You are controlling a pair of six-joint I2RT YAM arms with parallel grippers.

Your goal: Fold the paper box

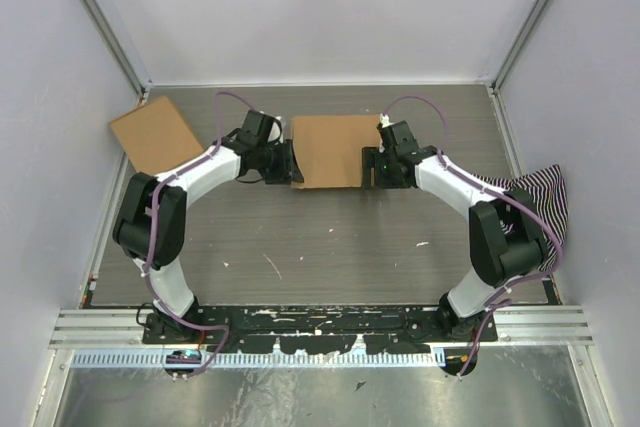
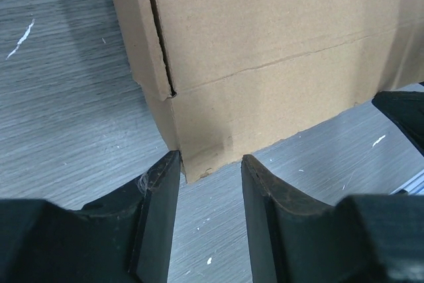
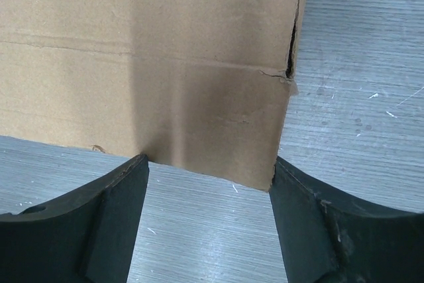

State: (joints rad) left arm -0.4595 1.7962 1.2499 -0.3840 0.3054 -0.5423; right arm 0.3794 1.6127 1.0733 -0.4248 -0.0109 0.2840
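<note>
The left pincer [image 2: 211, 177] is spread, one corner of the paper box [image 1: 325, 150] just at its tips. The right pincer [image 3: 209, 171] gapes wider across the opposite corner, and the box lies mid-surface [image 1: 330, 237] between them. I'd push both deeper over the flap before pinching, then lift together so it bends along the crease [image 3: 132, 54], not the corner slit. A second cardboard piece [image 1: 158, 134] sits well apart, far left.

Left arm [image 1: 200, 167] and right arm [image 1: 445, 182]: white shells, black joints, purple cables [image 1: 232, 94]; black fingers [image 2: 156, 223], perhaps scuffed.
</note>
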